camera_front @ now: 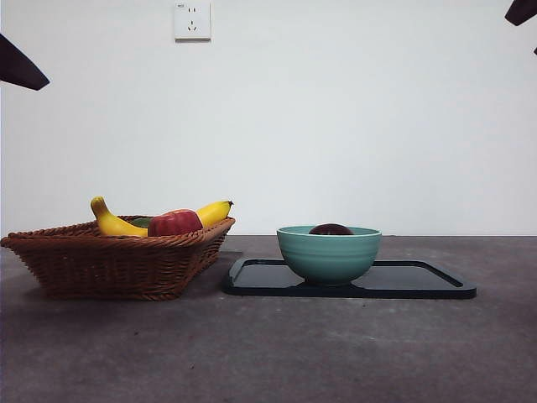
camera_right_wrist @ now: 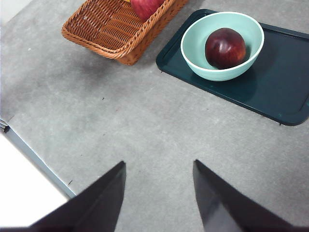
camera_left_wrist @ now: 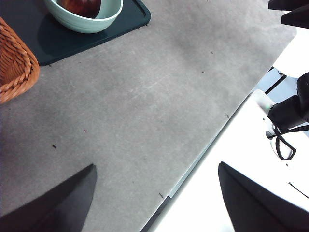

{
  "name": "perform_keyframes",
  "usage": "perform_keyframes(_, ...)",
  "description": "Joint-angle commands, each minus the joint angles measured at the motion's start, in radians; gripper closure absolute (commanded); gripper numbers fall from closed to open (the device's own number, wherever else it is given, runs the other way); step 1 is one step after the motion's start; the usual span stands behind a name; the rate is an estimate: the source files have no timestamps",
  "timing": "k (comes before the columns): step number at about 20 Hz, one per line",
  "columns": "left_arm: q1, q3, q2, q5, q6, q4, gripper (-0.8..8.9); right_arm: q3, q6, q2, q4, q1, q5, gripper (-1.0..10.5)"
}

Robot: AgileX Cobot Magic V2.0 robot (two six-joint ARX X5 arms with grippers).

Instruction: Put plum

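The plum (camera_right_wrist: 225,48), dark purple-red and glossy, lies inside a pale green bowl (camera_right_wrist: 195,53) that stands on a dark tray (camera_right_wrist: 280,92). From the front only the plum's top (camera_front: 331,229) shows above the bowl's rim (camera_front: 329,252). In the left wrist view the plum (camera_left_wrist: 82,6) sits at the picture's edge in the bowl (camera_left_wrist: 91,23). My left gripper (camera_left_wrist: 157,193) hangs open over the table's edge, far from the bowl. My right gripper (camera_right_wrist: 159,186) is open above bare table, well short of the tray. Both hold nothing.
A wicker basket (camera_front: 109,260) stands left of the tray (camera_front: 419,281), holding a banana (camera_front: 117,222), a red apple (camera_front: 174,222) and something green. The basket's rim (camera_left_wrist: 14,67) lies close to the tray (camera_left_wrist: 63,43). A wall socket (camera_front: 192,20) is behind.
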Motion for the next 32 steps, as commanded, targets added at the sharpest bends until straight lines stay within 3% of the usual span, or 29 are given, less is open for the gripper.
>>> perform_keyframes(1,-0.005,0.008,0.005,0.005,-0.017,0.012,4.12,0.003,0.016,0.004,0.003,0.006,-0.004,7.2)
perform_keyframes(6,-0.015,0.022,0.034,0.003,-0.118,0.093,4.1,0.003,0.016,0.004,0.003,0.006,-0.004,7.2)
perform_keyframes(9,-0.043,0.087,0.114,-0.055,-0.134,0.122,4.1,0.003,0.016,0.004,0.003,0.006,-0.004,7.2)
perform_keyframes(17,-0.119,0.458,0.562,-0.231,-0.134,0.126,4.1,0.003,0.016,0.004,0.002,0.006,-0.004,7.2)
perform_keyframes(24,-0.162,0.826,0.969,-0.291,-0.145,0.111,4.11,0.003,0.016,0.004,-0.005,0.006,-0.004,7.2)
perform_keyframes(32,-0.197,1.075,1.279,-0.351,-0.145,0.111,4.11,0.003,0.016,0.004,-0.011,0.006,-0.003,7.2)
